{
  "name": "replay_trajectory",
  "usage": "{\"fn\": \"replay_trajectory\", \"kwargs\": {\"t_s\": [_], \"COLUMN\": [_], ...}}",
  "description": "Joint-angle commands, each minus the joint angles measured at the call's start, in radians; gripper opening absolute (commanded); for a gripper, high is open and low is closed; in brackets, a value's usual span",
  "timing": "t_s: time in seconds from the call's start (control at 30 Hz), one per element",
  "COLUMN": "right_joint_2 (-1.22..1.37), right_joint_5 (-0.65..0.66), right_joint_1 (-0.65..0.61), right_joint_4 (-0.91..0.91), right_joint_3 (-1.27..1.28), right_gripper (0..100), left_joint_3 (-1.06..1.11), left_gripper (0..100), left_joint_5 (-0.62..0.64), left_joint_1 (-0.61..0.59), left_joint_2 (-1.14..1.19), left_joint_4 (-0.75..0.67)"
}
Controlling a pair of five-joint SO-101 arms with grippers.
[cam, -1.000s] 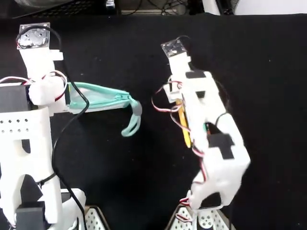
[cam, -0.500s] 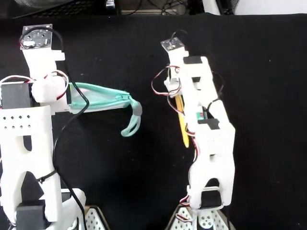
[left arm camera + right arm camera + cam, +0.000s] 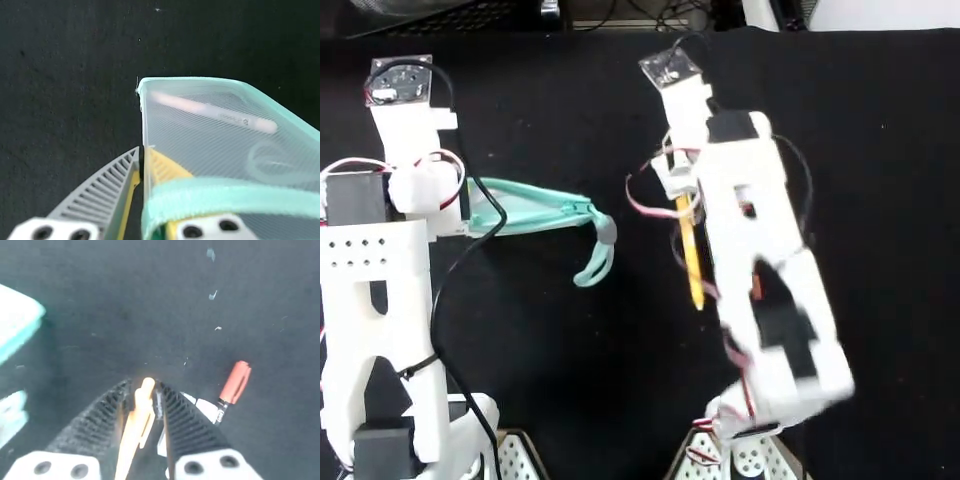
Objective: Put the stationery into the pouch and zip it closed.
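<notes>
**Right tool (image 3: 142, 386) swings the yellow pen (image 3: 692, 258) a little nearer to the pouch (image 3: 530, 214)**

Right tool is closed narrow on the yellow pen. In its wrist view both ribbed fingers press the barrel, and the pen end stands just past the fingertips. Compared with one second ago, the right arm has turned in the high view. Its wrist end is now higher and more to the pouch side, and the pen went with it, a small step closer to the pouch. It is lifted and not lying on the bench (image 3: 880, 150). We judge that the carrying step is in hand, but pen and pouch are still well apart, with bare bench between them.

The left tool (image 3: 143, 153) has not moved in this time. It is shut on the edge of the pouch, one finger on each side of the mesh wall, and it holds the pouch in the same place as before. The teal wrist strap (image 3: 595, 255) also lies as it did.

Inside the pouch we see a white pen (image 3: 210, 114) already. A red-capped marker (image 3: 234, 382) lies on the bench beyond the right tool, so we judge that at least this piece remains after the yellow pen, and the zipping is not yet begun.
</notes>
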Motion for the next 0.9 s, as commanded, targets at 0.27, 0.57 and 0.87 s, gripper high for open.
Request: {"fn": "replay_trajectory", "kwargs": {"t_s": [0.27,0.57,0.87], "right_joint_2": [-0.875,-1.150,-1.118], "right_joint_5": [0.002,-0.005,-0.005], "right_joint_1": [-0.212,-0.480,-0.575], "right_joint_4": [0.002,-0.222,-0.614], "right_joint_3": [0.114,0.163,0.407], "right_gripper": [1.2,1.2,1.2], "left_joint_3": [0.004,0.004,0.004], "left_gripper": [3,3,3], "left_joint_5": [0.000,0.000,0.000], "left_joint_1": [0.002,0.004,0.002], "left_joint_2": [0.008,0.008,0.008], "left_joint_4": [-0.006,-0.005,-0.005]}}
